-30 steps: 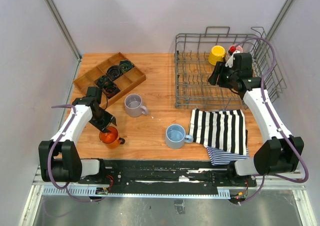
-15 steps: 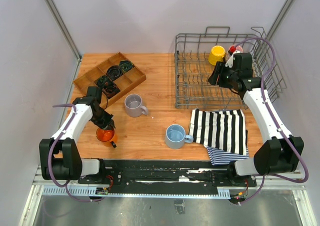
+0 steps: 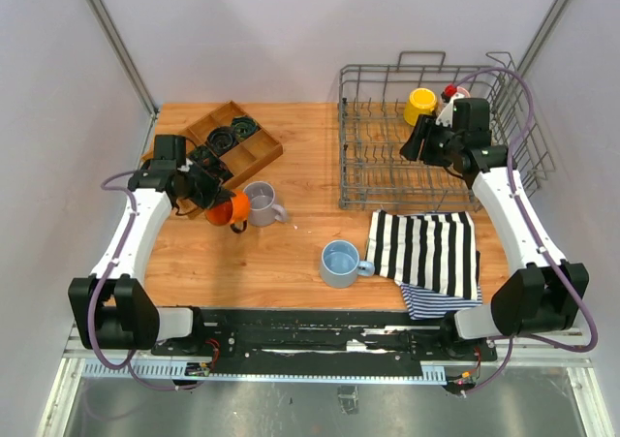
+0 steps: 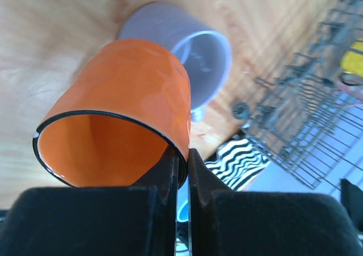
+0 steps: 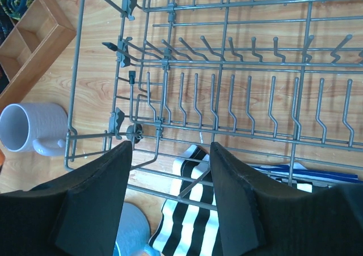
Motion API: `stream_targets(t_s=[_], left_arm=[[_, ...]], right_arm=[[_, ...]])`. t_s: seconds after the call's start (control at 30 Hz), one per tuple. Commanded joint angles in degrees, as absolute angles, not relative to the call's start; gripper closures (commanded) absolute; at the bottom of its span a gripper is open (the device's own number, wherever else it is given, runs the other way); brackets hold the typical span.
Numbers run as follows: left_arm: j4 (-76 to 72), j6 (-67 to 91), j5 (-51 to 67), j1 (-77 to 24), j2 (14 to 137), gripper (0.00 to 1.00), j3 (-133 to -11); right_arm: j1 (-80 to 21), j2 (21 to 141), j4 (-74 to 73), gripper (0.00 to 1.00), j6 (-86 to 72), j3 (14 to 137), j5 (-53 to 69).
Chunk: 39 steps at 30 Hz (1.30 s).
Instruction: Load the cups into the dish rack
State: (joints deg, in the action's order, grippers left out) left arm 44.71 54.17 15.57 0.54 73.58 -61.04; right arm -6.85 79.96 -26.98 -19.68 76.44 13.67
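Observation:
My left gripper (image 3: 217,199) (image 4: 181,160) is shut on the rim of the orange cup (image 3: 231,210) (image 4: 122,105). The cup is lifted off the table and tipped on its side, just left of the grey cup (image 3: 260,202) (image 4: 195,46). The light blue cup (image 3: 339,263) (image 5: 129,233) stands on the table near the front. The yellow cup (image 3: 420,105) (image 4: 354,57) sits at the back of the dish rack (image 3: 387,171) (image 5: 238,91). A pink cup (image 3: 451,94) shows partly behind my right arm. My right gripper (image 3: 415,148) (image 5: 170,149) hovers open over the rack's tines, holding nothing.
A wooden compartmented tray (image 3: 215,148) (image 5: 31,43) with dark round parts lies at the back left, close behind my left gripper. A black-and-white striped cloth (image 3: 426,248) (image 5: 195,216) lies in front of the rack. The rack has tall wire sides.
My left gripper closed on the orange cup, lifted it off the near-left table and carried it back and right beside the grey cup. The right arm has hardly moved.

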Motion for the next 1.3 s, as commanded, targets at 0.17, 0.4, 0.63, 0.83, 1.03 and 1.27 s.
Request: stream_targets(t_s=[0.17, 0.4, 0.63, 0.83, 1.03, 1.27], left_arm=[[33.18, 59.04, 27.23, 0.7, 70.43, 1.0, -68.12], [11.2, 70.19, 34.62, -0.63, 72.97, 1.0, -68.4], [-14.28, 79.36, 37.8, -6.83, 81.67, 0.99, -71.5], [-35.27, 84.76, 38.75, -11.82, 92.77, 0.99, -78.75], [-55.62, 95.06, 36.67, -13.53, 102.6, 0.99, -81.56], [-68.66, 103.63, 33.68, -16.8, 110.59, 1.0, -86.61]], right_arm=[[-6.59, 81.62, -28.43, 0.42, -19.48, 80.31, 18.89], [-6.56, 83.13, -28.48, 0.42, -20.95, 82.75, 26.62], [-5.95, 84.71, -24.18, 0.42, -26.18, 84.11, 37.09], [-4.86, 85.55, -12.41, 0.41, -35.82, 81.55, 47.97], [-4.13, 86.54, 0.18, 0.41, -45.11, 78.85, 55.43], [-4.13, 88.2, 10.47, 0.41, -52.37, 76.46, 56.48]])
